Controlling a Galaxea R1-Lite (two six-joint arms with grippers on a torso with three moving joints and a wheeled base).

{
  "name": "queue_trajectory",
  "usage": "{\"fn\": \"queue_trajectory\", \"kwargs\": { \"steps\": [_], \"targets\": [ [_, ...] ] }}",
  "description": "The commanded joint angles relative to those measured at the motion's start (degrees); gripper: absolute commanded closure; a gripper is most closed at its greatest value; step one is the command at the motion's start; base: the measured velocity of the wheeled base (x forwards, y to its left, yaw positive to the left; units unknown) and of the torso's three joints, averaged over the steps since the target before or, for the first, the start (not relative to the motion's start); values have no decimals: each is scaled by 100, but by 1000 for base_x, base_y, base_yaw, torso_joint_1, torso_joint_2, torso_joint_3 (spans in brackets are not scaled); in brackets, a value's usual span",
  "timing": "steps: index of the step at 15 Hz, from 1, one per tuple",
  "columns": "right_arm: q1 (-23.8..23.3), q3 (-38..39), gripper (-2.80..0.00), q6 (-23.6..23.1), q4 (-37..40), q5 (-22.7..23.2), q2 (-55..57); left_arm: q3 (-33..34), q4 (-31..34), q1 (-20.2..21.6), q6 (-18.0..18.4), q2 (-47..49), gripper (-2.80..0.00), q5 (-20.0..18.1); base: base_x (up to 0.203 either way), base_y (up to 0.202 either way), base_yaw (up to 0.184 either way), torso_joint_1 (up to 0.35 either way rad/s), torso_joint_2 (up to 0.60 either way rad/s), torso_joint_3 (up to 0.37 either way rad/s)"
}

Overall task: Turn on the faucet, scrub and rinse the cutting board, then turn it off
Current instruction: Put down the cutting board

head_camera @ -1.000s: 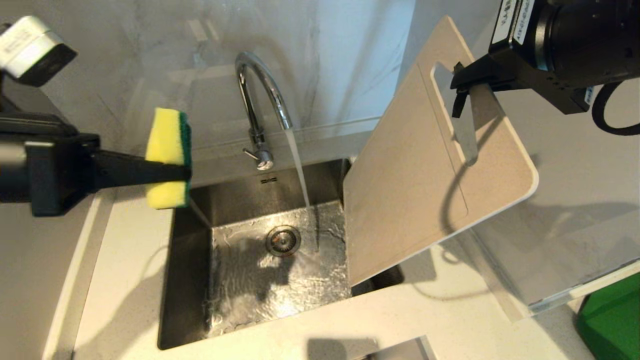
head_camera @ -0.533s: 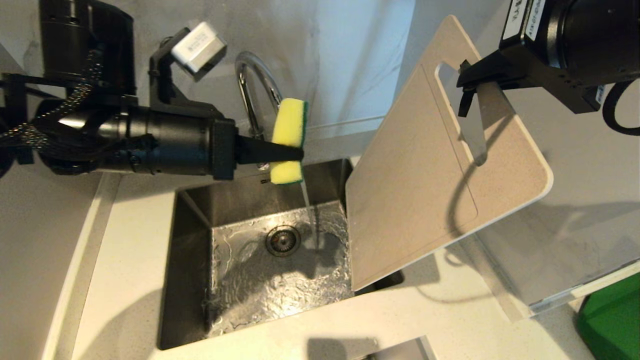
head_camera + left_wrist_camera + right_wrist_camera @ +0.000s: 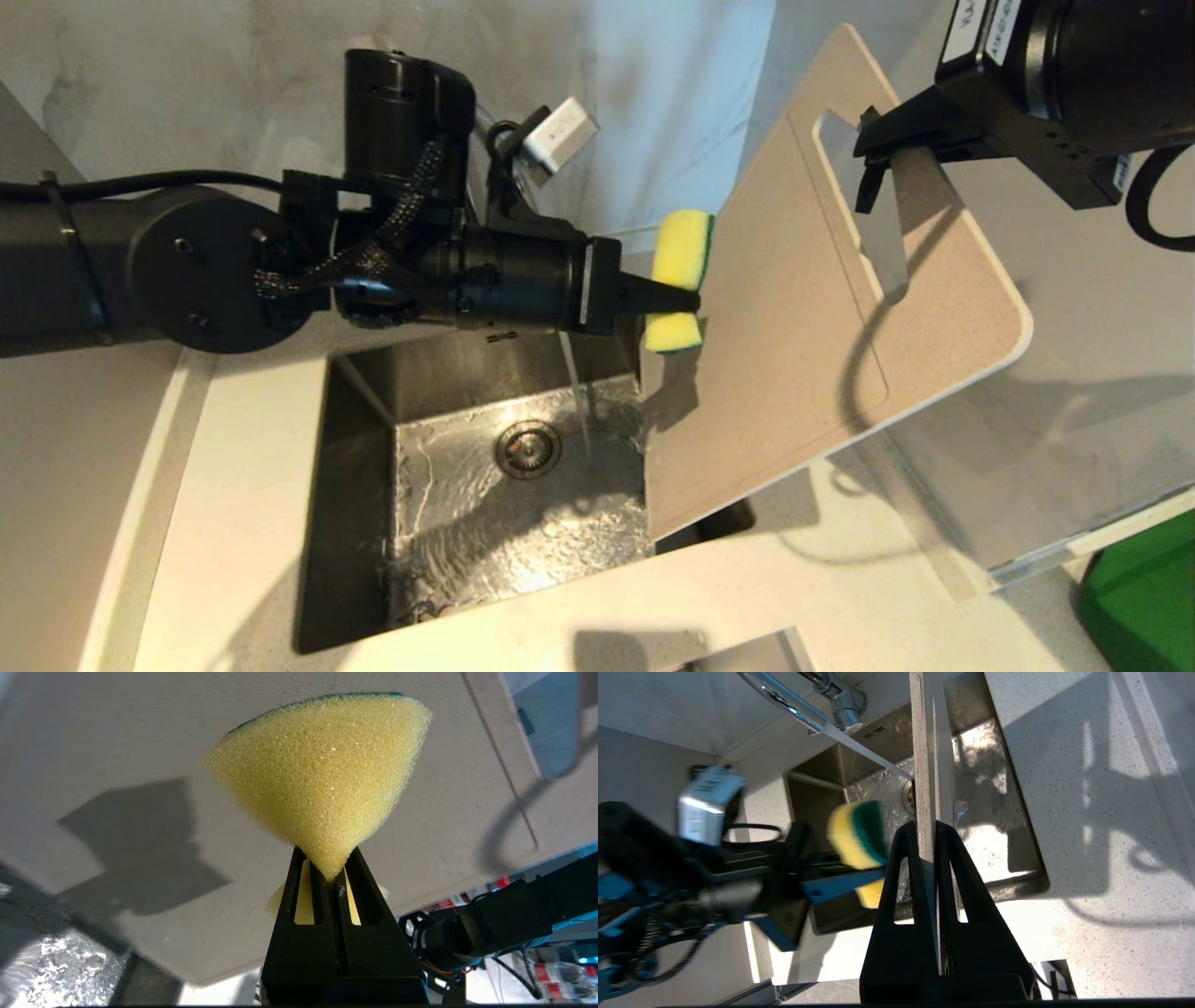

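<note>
**A:** Starting at the left, what is the left gripper doing?

**B:** It reaches across above the sink, jaws clamped tight on a yellow sponge with a green scouring face. That green face is turned toward the cutting board, right at its near edge; I cannot tell whether they touch.

**A:** And the faucet?

**B:** The faucet stands behind that gripper's wrist, mostly hidden in the head view. A stream of water falls to the left of the sponge into the wet basin, near the drain.

**A:** Where does the board sit?

**B:** Just right of the sponge, held up tilted, its lower corner dipping into the sink's right side.

**A:** And on the right?

**B:** The right gripper is closed on the board's top end beside the handle slot; its wrist view shows the board edge-on between the fingers. A green mat lies well below it at the counter corner.
</note>
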Motion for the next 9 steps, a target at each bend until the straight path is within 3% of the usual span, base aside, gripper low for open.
{"fn": "queue_trajectory", "kwargs": {
  "steps": [1,5,9],
  "targets": [
    [4,-1,0,15,10,4,-1,-242,23,-110,-29,411,0,-19,0,0,0,0,0,0],
    [4,-27,0,15,10,13,-1,-470,68,-193,-30,703,0,-19,0,0,0,0,0,0],
    [-5,-45,0,24,8,11,-41,-248,77,-194,-30,716,0,-19,0,0,0,0,0,0]
  ]
}}
